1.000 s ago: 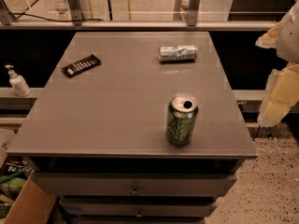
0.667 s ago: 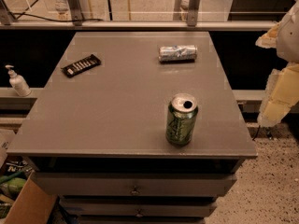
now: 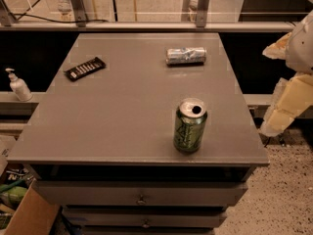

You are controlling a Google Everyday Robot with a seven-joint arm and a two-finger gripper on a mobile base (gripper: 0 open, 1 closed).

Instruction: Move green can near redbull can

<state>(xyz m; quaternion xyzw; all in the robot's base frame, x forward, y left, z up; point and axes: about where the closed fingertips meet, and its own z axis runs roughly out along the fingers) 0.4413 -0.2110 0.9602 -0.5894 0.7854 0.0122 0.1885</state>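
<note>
The green can stands upright near the front right of the grey table top, its silver top open. The redbull can, slim and silver-blue, lies on its side at the back right of the table, well behind the green can. My gripper shows only as pale arm parts at the right edge, off the table and to the right of the green can, touching nothing.
A flat black object lies at the back left of the table. A white pump bottle stands on a ledge to the left. Drawers sit under the top. A cardboard box is at the lower left.
</note>
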